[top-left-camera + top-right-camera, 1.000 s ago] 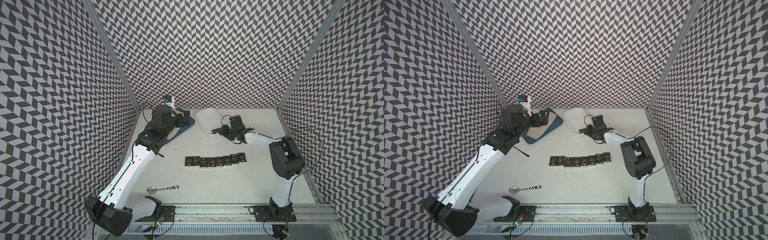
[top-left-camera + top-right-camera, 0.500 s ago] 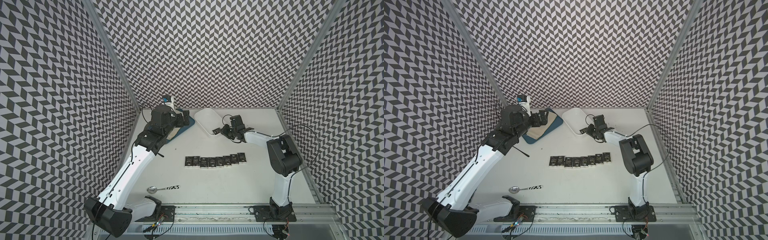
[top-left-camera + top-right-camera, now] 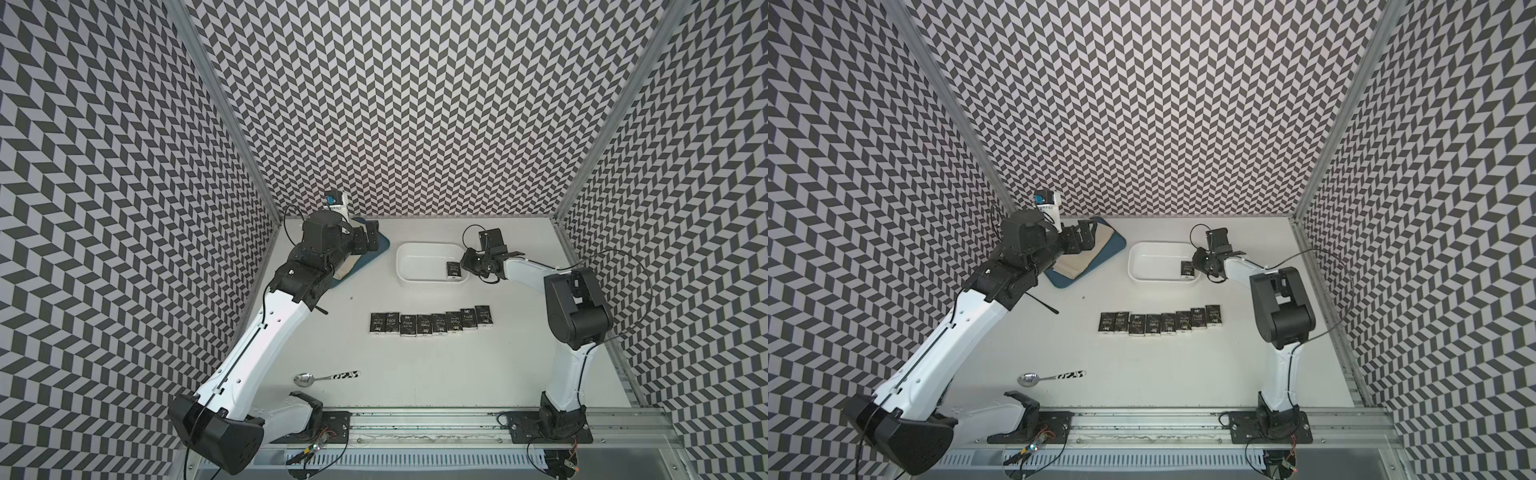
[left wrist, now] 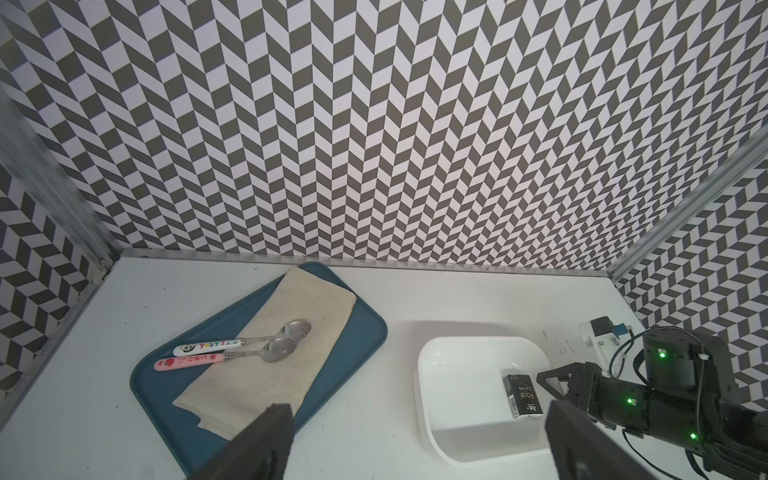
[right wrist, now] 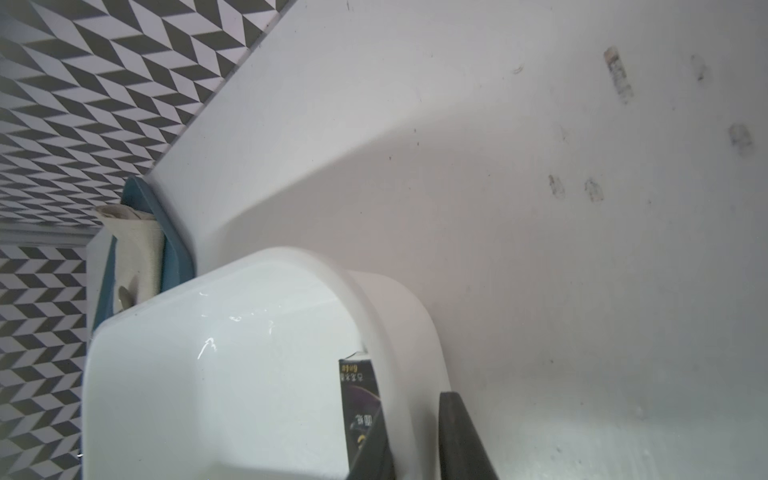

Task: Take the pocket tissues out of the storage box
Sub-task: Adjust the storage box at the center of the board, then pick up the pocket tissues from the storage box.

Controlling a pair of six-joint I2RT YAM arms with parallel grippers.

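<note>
The white storage box point(image 3: 428, 246) point(image 3: 1158, 262) sits at the back middle of the table. One black pocket tissue packet point(image 3: 454, 270) point(image 3: 1187, 270) point(image 4: 523, 395) point(image 5: 357, 395) leans against its right end wall. My right gripper point(image 3: 465, 266) point(image 5: 413, 405) straddles that wall. One finger is inside on the packet's face and the other outside, and the wall fills the narrow gap. Several more packets point(image 3: 430, 323) lie in a row on the table. My left gripper point(image 3: 370, 237) point(image 4: 415, 449) hangs open over the blue tray, holding nothing.
A blue tray point(image 4: 357, 332) with a beige cloth and two spoons sits at the back left, close to the box. Another spoon point(image 3: 326, 377) lies near the front edge. A small white and blue device point(image 3: 334, 203) is mounted on my left arm's wrist. Patterned walls enclose three sides.
My right gripper's jaws have narrowed at the box's right end and shifted slightly right. The box, askew before, now lies square and a little farther right. The left arm has stayed put.
</note>
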